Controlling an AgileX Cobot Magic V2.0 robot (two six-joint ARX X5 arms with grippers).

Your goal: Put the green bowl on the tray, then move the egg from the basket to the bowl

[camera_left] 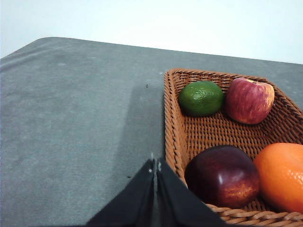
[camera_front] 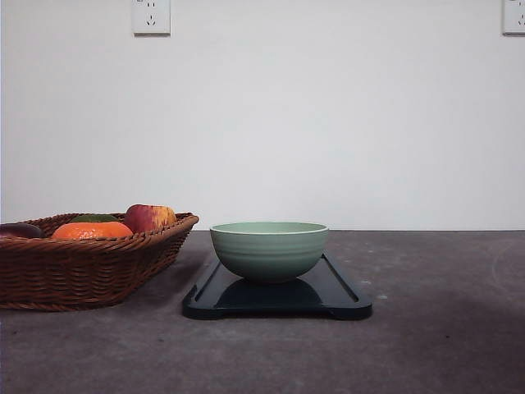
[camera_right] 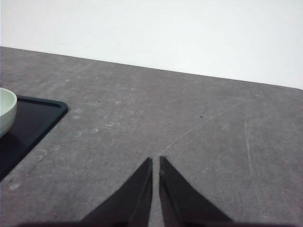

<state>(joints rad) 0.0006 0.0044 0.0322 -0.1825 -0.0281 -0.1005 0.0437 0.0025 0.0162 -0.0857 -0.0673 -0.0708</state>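
Hovering over the grey matte surface, the left hand has its two black fingers pressed together tip to tip, clenched on nothing, just beside the braided rim of the wide brown woven wicker basket. The left wrist view looks into that basket and shows a green lime, a red-yellow apple, a dark red plum-like fruit and an orange tangerine; the egg cannot be made out among them. The right hand is likewise closed to a hairline gap, empty, above bare surface, well apart from the corner of the flat dark navy rectangular tray, where an edge of the pale sage-green ridged bowl appears. The front view alone gives the whole layout: bowl standing upright at the middle of the tray, basket just to the tray's left, with the fruit tops above its rim. Two white wall sockets sit high on the white wall behind.
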